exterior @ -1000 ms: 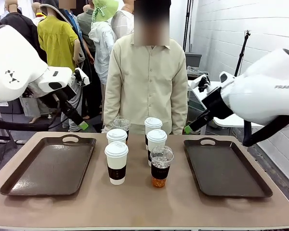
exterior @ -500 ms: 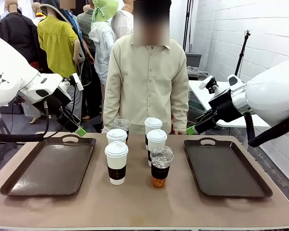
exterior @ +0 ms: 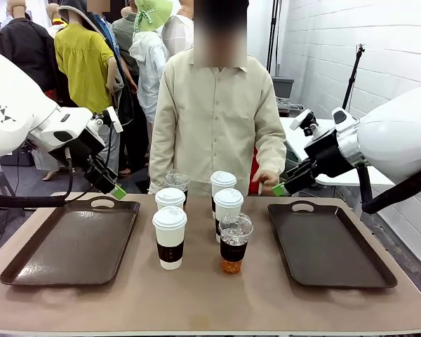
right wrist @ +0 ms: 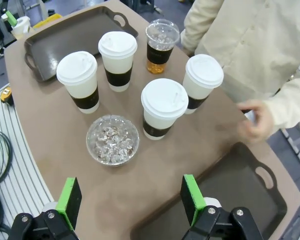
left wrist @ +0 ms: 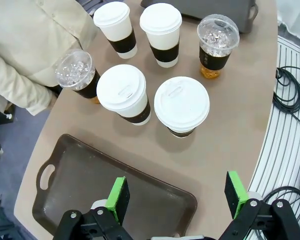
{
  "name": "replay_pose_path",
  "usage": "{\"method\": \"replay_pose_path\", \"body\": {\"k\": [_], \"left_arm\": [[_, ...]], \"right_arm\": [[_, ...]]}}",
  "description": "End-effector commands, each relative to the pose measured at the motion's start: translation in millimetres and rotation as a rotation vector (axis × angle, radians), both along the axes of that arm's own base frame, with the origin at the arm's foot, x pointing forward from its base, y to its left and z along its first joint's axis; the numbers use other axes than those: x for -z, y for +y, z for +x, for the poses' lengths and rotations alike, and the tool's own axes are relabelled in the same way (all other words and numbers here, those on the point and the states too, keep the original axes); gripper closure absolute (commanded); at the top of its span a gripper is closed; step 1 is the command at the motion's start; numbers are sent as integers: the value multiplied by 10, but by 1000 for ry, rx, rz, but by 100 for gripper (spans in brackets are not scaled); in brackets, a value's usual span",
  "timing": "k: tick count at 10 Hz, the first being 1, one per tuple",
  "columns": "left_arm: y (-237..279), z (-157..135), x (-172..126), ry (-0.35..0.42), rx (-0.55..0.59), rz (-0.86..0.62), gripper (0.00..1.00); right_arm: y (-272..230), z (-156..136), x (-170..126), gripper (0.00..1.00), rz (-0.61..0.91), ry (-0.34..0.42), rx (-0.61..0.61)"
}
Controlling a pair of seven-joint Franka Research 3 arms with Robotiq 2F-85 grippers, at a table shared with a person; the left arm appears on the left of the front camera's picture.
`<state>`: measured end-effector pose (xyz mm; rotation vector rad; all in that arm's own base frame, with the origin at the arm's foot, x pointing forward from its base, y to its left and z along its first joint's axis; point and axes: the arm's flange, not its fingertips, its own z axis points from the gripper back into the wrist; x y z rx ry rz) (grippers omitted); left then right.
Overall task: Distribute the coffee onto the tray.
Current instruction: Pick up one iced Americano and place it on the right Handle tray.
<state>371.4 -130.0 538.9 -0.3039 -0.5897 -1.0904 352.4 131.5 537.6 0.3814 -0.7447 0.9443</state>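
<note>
A tan table ran across to a person standing at its far side. The left gripper hung with jaws spread and empty, the left tray directly beneath it. The right gripper, likewise spread and empty, hung over the near edge of the right tray. Beyond both pairs of fingers, between the trays, the coffee stood on the table: four white lidded cups and two clear domed ones. Farther off, the person's hand hovered near the right tray's handle.
</note>
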Motion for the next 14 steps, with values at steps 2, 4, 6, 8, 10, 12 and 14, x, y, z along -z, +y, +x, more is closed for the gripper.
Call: {"method": "replay_pose_path", "body": {"k": [2,4,6,8,10,12,14], "left_arm": [[15,11,-2,6,3,-3,0],[15,11,-2,6,3,-3,0],[15,11,-2,6,3,-3,0],[15,11,-2,6,3,-3,0],[15,11,-2,6,3,-3,0],[15,11,-2,6,3,-3,0],[15,11,-2,6,3,-3,0]], "right_arm": [[7,-6,8,0,14,9,-3],[7,-6,8,0,14,9,-3],[7,-6,8,0,14,9,-3],[7,-6,8,0,14,9,-3],[7,-6,8,0,14,9,-3],[33,121,-21,0,-71,22,-37],[137,263,-16,0,-221,34,-117]]}}
